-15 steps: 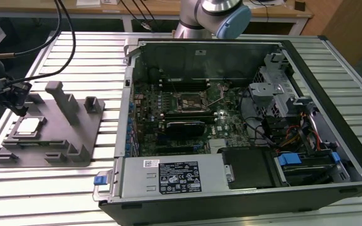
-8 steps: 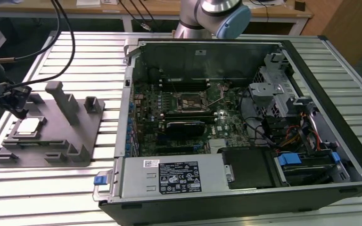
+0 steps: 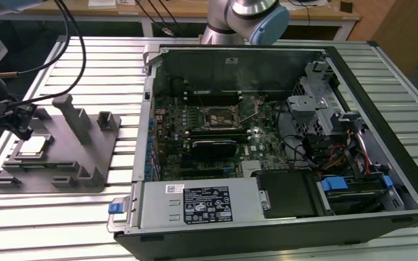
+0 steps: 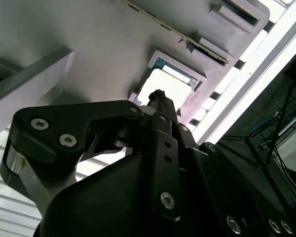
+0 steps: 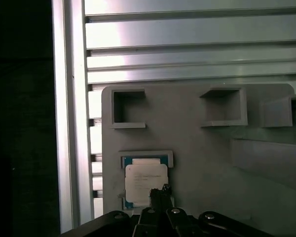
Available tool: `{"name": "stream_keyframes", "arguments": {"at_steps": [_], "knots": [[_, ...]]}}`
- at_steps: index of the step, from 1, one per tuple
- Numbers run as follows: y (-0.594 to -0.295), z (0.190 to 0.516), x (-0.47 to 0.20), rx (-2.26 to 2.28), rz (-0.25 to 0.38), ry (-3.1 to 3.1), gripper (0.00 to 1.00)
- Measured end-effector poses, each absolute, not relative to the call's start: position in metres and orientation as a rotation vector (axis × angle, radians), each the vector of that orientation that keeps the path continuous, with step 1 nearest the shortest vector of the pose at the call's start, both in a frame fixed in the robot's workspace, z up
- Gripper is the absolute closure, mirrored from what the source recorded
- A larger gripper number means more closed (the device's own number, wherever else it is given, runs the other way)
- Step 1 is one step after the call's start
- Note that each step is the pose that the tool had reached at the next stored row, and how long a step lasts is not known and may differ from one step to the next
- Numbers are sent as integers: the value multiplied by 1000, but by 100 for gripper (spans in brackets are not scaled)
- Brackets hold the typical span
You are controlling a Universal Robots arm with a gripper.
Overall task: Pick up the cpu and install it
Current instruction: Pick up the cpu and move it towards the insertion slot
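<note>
Gripper (black, fingers together) is held above silvery square cpu in grey plastic holder; chip could be tipped by off-centre contact.

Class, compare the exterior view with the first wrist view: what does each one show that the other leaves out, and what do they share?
Exterior view: the open computer case and the motherboard socket inside it. First wrist view: the teal border around the metal top of the cpu. Shared: the cpu resting in the gray holder block, with the gripper near its edge.
</note>
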State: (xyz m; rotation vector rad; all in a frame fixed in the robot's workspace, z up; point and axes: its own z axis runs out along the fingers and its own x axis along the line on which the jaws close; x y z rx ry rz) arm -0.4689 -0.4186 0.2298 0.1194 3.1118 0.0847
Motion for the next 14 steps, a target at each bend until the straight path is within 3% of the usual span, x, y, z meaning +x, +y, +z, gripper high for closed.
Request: {"name": "stream_keyframes", "arguments": {"at_steps": [14], "knots": [[-419,217,-475,119,85,3112,89]]}}
